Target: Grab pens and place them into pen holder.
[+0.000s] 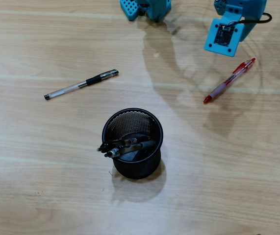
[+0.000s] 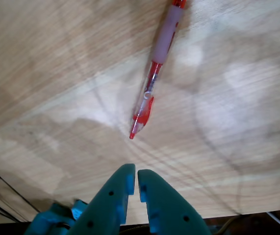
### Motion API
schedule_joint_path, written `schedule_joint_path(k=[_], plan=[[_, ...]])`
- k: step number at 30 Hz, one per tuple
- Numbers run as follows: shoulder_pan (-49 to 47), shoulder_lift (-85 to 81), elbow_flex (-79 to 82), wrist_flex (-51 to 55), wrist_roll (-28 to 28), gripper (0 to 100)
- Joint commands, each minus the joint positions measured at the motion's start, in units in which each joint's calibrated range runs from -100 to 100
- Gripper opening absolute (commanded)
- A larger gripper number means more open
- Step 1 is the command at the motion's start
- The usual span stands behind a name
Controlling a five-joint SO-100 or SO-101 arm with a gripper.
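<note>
A: Where do things stand?

B: The mesh pen holder sits mid-table with two black-sleeved pens leaning inside. One more clear pen with a black sleeve lies to its upper left in the overhead view. The red pen with the pink sleeve lies at upper right, just below the arm.

A: And the fingers?

B: Clenched together on nothing, hanging above the table just short of the red pen's clip end in the wrist view.

A: So the red pen looks to be next. How should it go?

B: I'd spread the fingers first, move forward over the pink sleeve, and turn the wrist so they straddle the barrel crosswise. The sleeve probably offers the best friction, so the slim barrel shouldn't roll away.
</note>
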Motion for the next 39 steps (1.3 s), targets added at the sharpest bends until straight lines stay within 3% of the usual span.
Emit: schedule_joint_path(k=[1, 6, 14, 20, 39], plan=[[-1.1, 2.2, -4.0, 1.3, -2.2, 2], [-1.5, 6.9, -7.4, 1.3, -3.1, 3], [-1.1, 14.6, -13.6, -0.1, -3.2, 25], [-0.7, 21.7, -13.8, -9.4, -3.2, 26], [1.7, 33.8, -13.2, -16.6, -3.6, 26]])
